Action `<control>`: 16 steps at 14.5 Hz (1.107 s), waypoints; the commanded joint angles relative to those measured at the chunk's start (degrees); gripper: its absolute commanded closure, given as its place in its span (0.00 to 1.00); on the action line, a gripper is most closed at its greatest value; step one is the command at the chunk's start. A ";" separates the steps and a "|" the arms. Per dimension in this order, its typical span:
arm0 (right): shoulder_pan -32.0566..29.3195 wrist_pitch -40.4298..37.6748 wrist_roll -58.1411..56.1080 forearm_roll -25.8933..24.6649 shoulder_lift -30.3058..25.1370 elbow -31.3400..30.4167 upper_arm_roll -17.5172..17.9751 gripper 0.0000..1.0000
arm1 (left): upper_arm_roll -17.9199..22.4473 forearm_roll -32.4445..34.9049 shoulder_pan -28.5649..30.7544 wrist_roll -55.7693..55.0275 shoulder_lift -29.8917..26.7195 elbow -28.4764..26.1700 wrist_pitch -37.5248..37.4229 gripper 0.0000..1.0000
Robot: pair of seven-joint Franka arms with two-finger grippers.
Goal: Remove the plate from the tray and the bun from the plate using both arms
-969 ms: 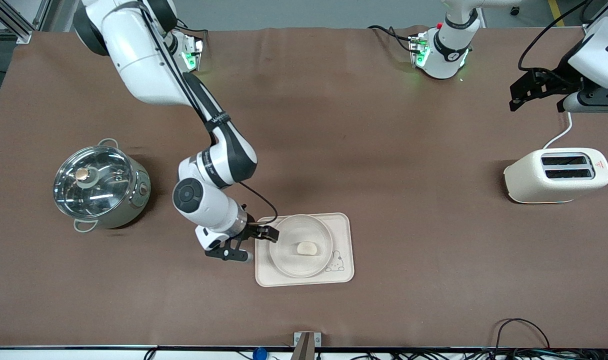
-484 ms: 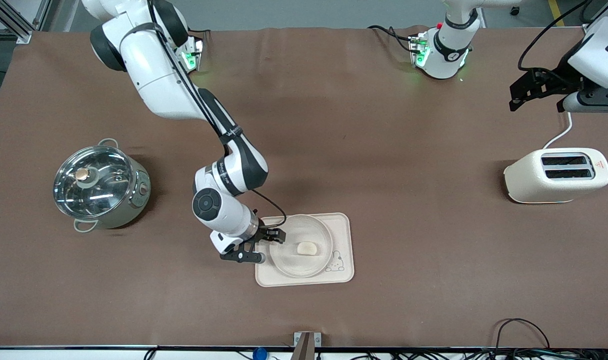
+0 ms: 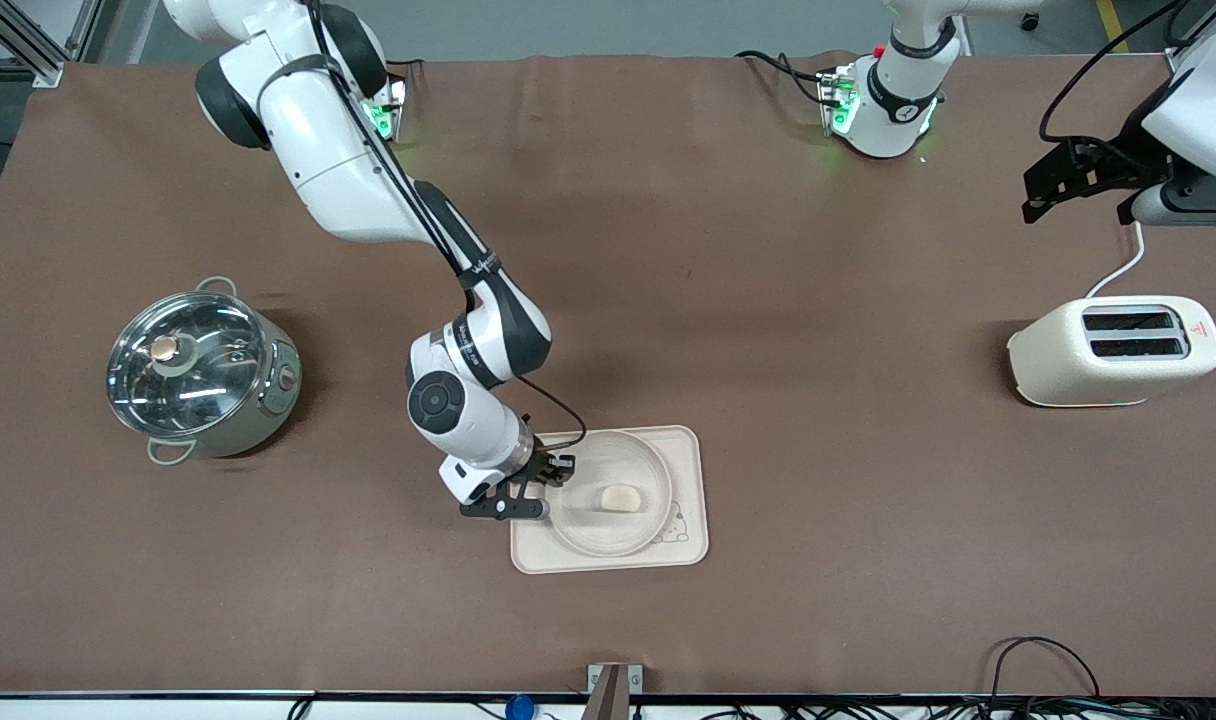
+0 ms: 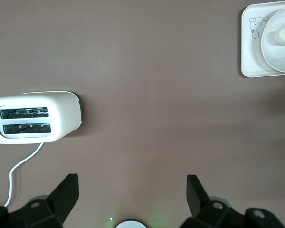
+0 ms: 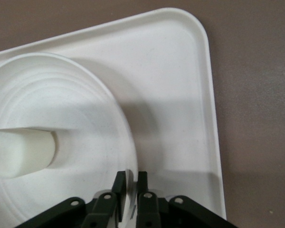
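Observation:
The round cream plate lies over the rectangular cream tray with a rabbit drawing, and the small pale bun rests on the plate. My right gripper is shut on the plate's rim at the edge toward the right arm's end. In the right wrist view the fingers pinch the rim, with the bun beside them and the tray under the plate. My left gripper is open and empty, up over the table's edge above the toaster. The left wrist view shows the plate and bun far off.
A cream two-slot toaster with a white cord stands toward the left arm's end. A steel pot with a glass lid stands toward the right arm's end. A brown cloth covers the table.
The right arm has pushed the plate with the bun toward the left arm's end, farther onto the tray. The left arm has barely moved.

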 commanded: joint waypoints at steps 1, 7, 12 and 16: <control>-1.32 0.08 -0.53 0.52 -1.25 0.17 0.29 1.00 | 0.25 -1.13 0.26 0.07 0.35 1.30 -0.73 0.00; -4.05 -0.72 -3.42 3.51 -20.38 -22.36 5.30 1.00 | 0.25 -0.86 0.26 -0.19 0.61 1.30 -0.73 0.00; -1.42 3.21 -5.45 3.51 -34.20 -43.65 5.30 1.00 | -1.50 -0.60 -1.58 -3.96 3.51 1.30 -0.03 0.00; 2.19 16.49 -6.15 3.51 -33.96 -51.85 5.21 1.00 | -7.04 -0.25 -1.76 -13.53 6.58 0.42 4.28 0.00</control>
